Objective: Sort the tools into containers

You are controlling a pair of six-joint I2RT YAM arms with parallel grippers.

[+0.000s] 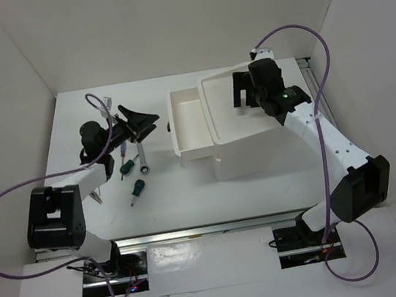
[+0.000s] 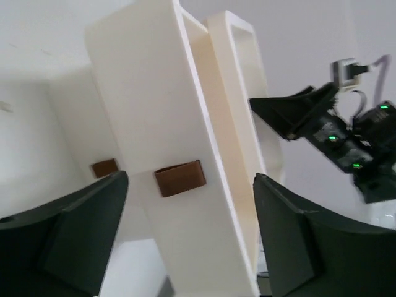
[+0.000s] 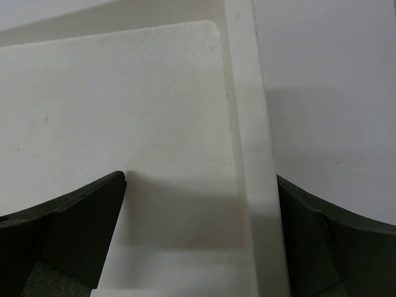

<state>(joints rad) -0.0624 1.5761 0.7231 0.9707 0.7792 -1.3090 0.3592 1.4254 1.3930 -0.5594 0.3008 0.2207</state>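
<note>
Both gaping, empty: left gripper (image 1: 152,123), right gripper (image 3: 200,178). Overhead only, lower left: green-handled screwdriver (image 1: 138,189). Left wrist, centre: brown drawer handle (image 2: 179,177).

white box unit (image 1: 257,151), red-brown drawer handle (image 2: 179,177), green-handled screwdriver (image 1: 139,188)

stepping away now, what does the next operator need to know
Left gripper: open, empty, facing the pulled-out drawer.
Right gripper: open, empty, over the top tray rim.
Tools: green screwdriver, wrench and others lie on the table near the left gripper.
Done: one drawer open; no tool shows in it or the tray.
Left: all the sorting.
</note>
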